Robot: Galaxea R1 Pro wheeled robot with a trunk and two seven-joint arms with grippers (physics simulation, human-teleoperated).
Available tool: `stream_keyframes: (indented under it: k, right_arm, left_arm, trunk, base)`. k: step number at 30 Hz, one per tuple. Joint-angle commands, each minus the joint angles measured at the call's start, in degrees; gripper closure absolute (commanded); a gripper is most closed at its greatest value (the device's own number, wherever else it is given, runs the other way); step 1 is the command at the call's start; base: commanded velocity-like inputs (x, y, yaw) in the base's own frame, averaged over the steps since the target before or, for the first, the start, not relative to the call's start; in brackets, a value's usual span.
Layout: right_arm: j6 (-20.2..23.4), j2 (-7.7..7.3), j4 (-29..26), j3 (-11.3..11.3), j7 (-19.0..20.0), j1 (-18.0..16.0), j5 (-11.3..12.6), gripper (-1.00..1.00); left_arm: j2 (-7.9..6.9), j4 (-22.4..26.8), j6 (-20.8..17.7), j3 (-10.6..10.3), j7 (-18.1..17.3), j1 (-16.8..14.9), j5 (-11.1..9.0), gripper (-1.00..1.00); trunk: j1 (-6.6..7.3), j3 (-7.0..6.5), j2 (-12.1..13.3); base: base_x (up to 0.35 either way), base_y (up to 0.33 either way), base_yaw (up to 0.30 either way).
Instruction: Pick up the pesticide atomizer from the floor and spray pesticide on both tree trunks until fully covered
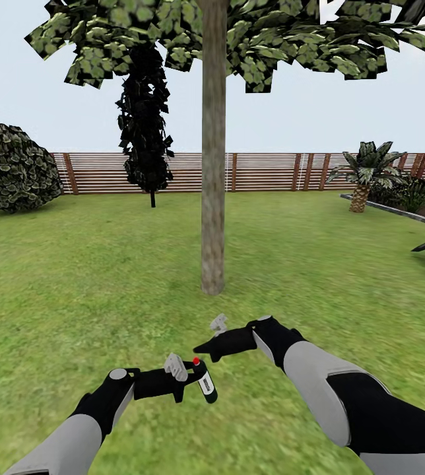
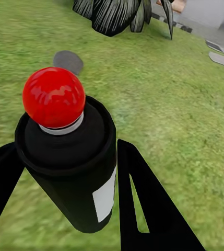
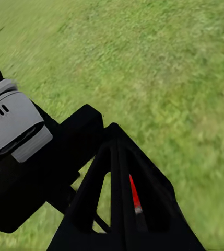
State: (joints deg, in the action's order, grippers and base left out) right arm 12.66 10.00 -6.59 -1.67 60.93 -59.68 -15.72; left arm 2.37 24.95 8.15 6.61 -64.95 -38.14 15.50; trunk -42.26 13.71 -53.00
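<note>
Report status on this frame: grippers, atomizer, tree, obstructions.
Left gripper shut on pesticide atomizer, red nozzle up. Right gripper empty, looks shut, close beside it. Tree trunk dead ahead, no pesticide visible on it. Open lawn between, nothing blocking.

Two arms rise from the lower edge of the head view, each with a pale grey forearm shell and glossy black joints. The left black gripper point(image 1: 185, 379) carries a light grey block; the right black gripper point(image 1: 202, 348) has triangular, cut-out fingers point(image 3: 109, 193).

green lawn point(image 1: 74, 277), tree trunk point(image 1: 213, 165) rooted
</note>
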Motion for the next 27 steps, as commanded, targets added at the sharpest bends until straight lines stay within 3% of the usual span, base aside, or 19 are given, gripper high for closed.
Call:
stream_keyframes:
  k: [1, 19, 27]
  right_arm:
    - [0.0, 0.0, 0.03, 0.0, -0.75, 0.0, 0.0, 1.0]
    - [-0.06, 0.0, 0.97, 0.0, -2.39, 0.21, -0.04, 1.0]
    - [-0.15, 0.0, 1.61, 0.0, -2.46, 0.26, -3.05, 1.0]
  left_arm:
    - [0.0, 0.01, 0.01, 0.02, 0.0, 0.0, -0.03, 1.0]
    - [0.0, 0.01, 0.02, 0.05, 0.01, 0.0, -0.04, 1.0]
    - [0.0, 0.01, 0.01, 0.05, 0.01, 0.0, -0.04, 1.0]
  trunk:
    - [0.0, 0.0, 0.0]
    - [0.0, 0.0, 0.0]
    - [0.0, 0.0, 0.0]
  base:
    - [0.0, 0.0, 0.0]
    - [0.0, 0.0, 0.0]
    - [0.0, 0.0, 0.0]
